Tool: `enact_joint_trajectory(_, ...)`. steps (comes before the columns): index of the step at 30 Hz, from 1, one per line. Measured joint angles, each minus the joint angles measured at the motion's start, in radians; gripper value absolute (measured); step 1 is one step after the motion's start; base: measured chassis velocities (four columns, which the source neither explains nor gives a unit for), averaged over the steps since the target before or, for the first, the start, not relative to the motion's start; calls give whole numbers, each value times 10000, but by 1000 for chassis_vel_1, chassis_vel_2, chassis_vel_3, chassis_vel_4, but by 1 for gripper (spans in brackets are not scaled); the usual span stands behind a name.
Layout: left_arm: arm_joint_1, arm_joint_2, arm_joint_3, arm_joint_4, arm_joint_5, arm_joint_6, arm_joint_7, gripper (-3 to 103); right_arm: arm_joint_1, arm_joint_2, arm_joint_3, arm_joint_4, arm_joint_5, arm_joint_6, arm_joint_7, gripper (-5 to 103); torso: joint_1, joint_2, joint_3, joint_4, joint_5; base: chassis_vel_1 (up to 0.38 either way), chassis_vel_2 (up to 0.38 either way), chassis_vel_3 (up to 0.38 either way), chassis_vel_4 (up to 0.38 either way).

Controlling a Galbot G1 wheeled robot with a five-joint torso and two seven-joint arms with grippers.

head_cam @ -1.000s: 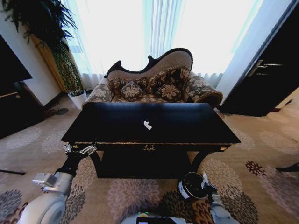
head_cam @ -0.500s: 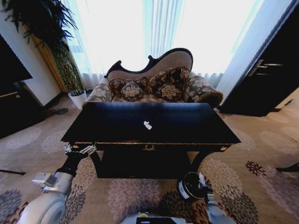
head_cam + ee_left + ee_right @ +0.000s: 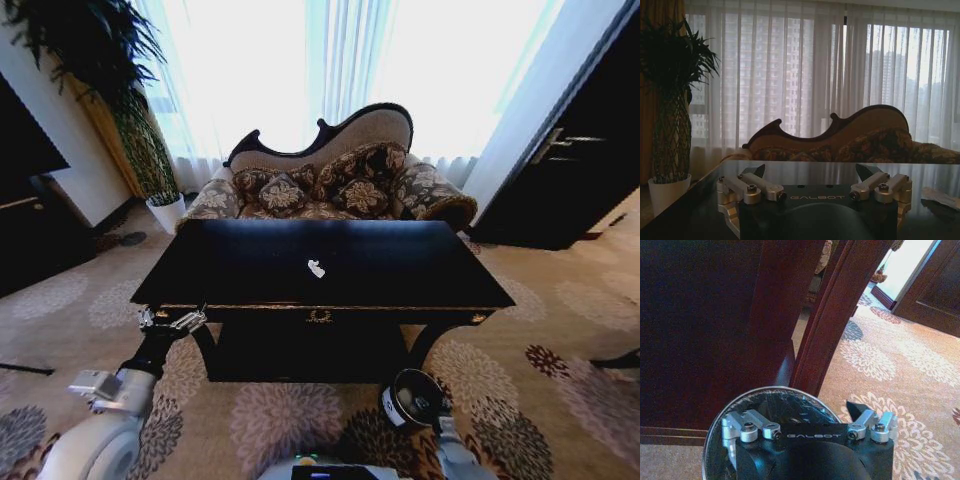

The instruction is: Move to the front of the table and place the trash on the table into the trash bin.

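Trash (image 3: 316,268), one crumpled white scrap, lies mid-table on the glossy black table (image 3: 400,275). Left gripper (image 3: 172,320) hovers spread at the table's left front corner. Right gripper (image 3: 811,416) hangs spread above the round black trash bin (image 3: 403,401). Risk: the light scrap sliding across the slick top.

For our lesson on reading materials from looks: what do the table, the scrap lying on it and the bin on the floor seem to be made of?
The table: probably wood with a glossy black lacquer; its top mirrors the window light, and the legs show reddish wood.
The scrap: likely crumpled white paper, matte and creased.
The bin: unclear, plastic or metal; black with a shiny pale rim.
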Motion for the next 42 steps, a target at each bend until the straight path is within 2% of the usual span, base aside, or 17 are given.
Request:
enact_joint_trajectory(4, 0, 0, 0, 0, 0, 0, 0, 100, -212, 27, 4, 319, 14, -2, 14, 99, 0, 0, 0, 0, -2, 0, 0, 0, 0)
enact_joint_trajectory(6, 0, 0, 0, 0, 0, 0, 0, 100, -472, 84, 5, 692, 36, 9, 14, 100, 0, 0, 0, 0, 1, 0, 0, 0, 0)
enact_joint_trajectory(11, 0, 0, 0, 0, 0, 0, 0, 100, -1225, 235, 18, 1752, 181, 104, -4, 100, 0, 0, -1, 1, 1, 0, 0, 0, 0)
enact_joint_trajectory(19, 0, 0, 0, 0, 0, 0, 0, 100, -3525, 527, 157, 4763, 1594, 107, -441, 100, -1, 1, -1, -2, 1, 0, 0, 0, 0)
enact_joint_trajectory(26, 0, 0, 0, 0, 0, 0, 0, 100, -4881, 686, 467, 6795, 2083, 91, -551, 100, 0, 1, -2, -1, 0, 0, 0, 0, 0)
enact_joint_trajectory(29, 0, 0, 0, 0, 0, 0, 0, 100, -5877, 786, 844, 8281, 2236, 109, -558, 100, -1, 2, -2, 1, -1, 0, 0, 0, 0)
enact_joint_trajectory(34, 0, 0, 0, 0, 0, 0, 0, 100, -6854, 897, 1307, 9645, 2345, 196, -521, 100, -1, 1, -2, -1, 0, 0, 0, 0, 0)
enact_joint_trajectory(42, 0, 0, 0, 0, 0, 0, 0, 100, -7820, 1095, 2149, 12098, 2749, -135, -446, 100, 0, 1, -1, 0, 1, 0, 0, 0, 0)
